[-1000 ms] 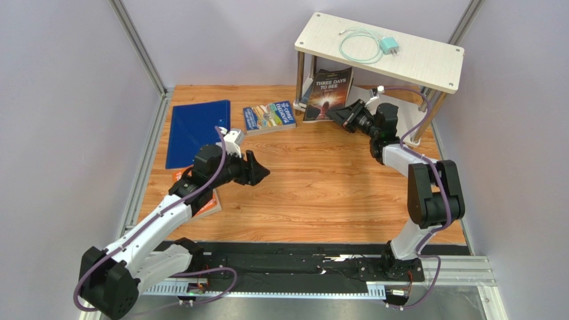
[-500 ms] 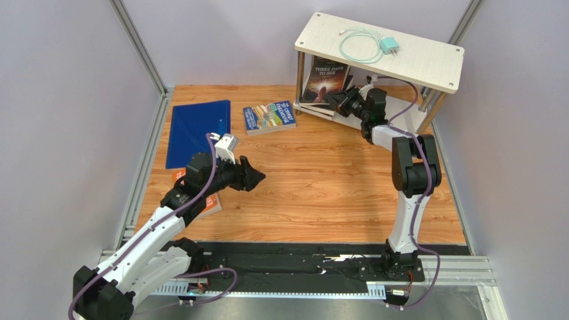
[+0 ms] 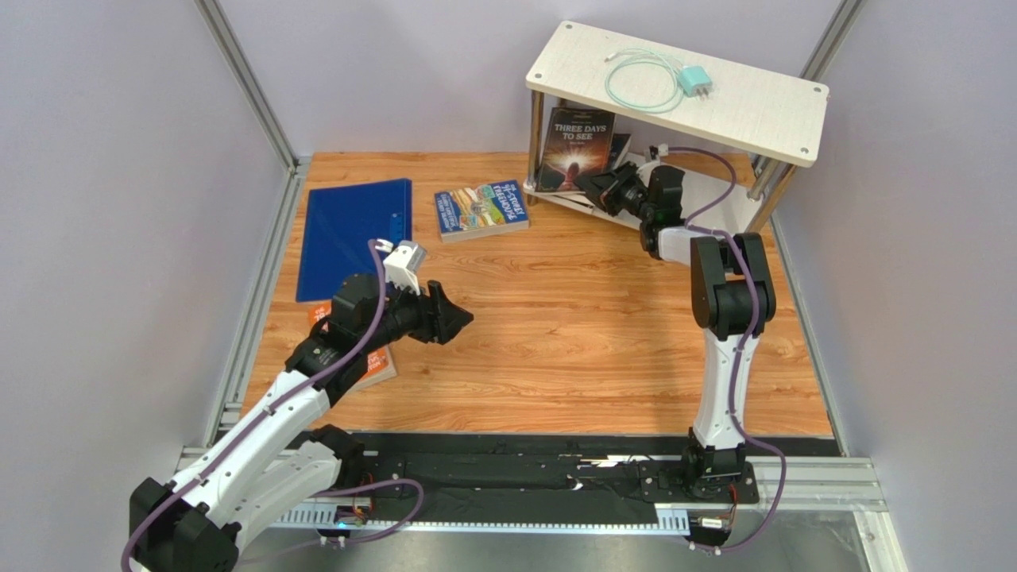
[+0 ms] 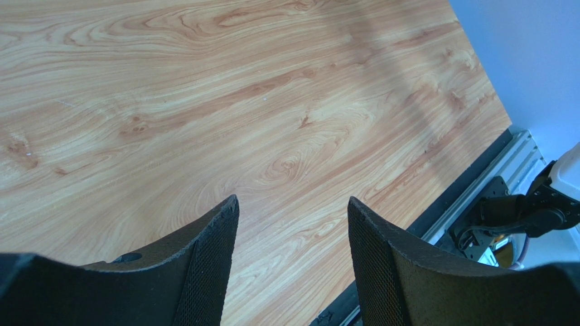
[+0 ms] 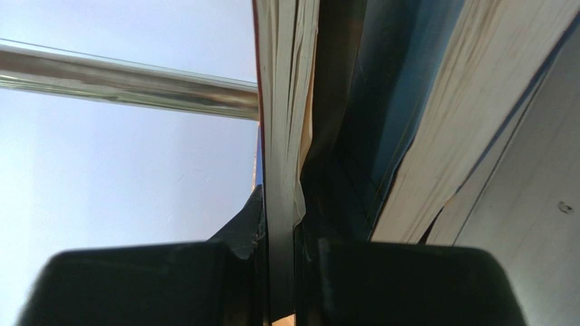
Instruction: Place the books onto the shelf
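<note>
Right pincer (image 3: 597,181) is clamped on the lower edge of the dark book (image 3: 577,141); the wrist view shows its pads (image 5: 156,285) pinching cover and pages tight. Over the last second it has carried this book a little further in and down, nearly upright under the top board, at the shelf's left end just inside the post (image 3: 536,131). That, I judge, leaves this book all but placed: it needs only settling on the lower board and letting go. Left pincer (image 3: 457,318) hangs open and empty over the bare desk (image 3: 573,322), having drawn back a little towards the near left corner

The held book is a thin, soft paperback, dark with an orange glow and the white title "Three Days to See"; its pages fan slightly above the grip, and another page block (image 5: 463,95) leans just beside it. Two books are still on the desk: a blue one (image 3: 480,209) flat near the far edge, left of the shelf, and an orange one (image 3: 380,365) by the left edge, half hidden under the left arm
</note>
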Robot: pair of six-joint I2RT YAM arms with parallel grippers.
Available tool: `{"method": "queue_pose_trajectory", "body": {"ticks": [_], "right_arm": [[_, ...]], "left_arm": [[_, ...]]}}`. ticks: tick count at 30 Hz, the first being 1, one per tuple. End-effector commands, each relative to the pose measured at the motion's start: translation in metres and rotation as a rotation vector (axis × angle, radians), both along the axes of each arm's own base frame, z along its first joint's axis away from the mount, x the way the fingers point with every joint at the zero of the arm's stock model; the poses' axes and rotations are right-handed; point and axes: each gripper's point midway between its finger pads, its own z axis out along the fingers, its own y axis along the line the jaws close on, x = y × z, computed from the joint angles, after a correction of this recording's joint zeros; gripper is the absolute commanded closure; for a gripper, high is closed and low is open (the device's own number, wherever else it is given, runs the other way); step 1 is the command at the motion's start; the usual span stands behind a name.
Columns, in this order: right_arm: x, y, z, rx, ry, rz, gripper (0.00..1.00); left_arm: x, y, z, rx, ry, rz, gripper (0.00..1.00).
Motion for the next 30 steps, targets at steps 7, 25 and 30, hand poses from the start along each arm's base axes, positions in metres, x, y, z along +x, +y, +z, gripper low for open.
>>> {"method": "queue_pose_trajectory", "body": {"ticks": [7, 25, 30], "right_arm": [[-0.011, -0.016, 0.072, 0.061, -0.246, -0.102, 1.00], [0.024, -0.011, 0.071, 0.086, -0.201, -0.072, 0.96], [0.024, -0.009, 0.052, 0.119, -0.158, -0.062, 0.96]], "left_arm": [[0.000, 0.000, -0.001, 0.011, -0.015, -0.019, 0.35], [0.000, 0.001, -0.003, 0.020, -0.017, -0.017, 0.35], [0.000, 0.000, -0.003, 0.019, -0.017, -0.019, 0.35]]}}
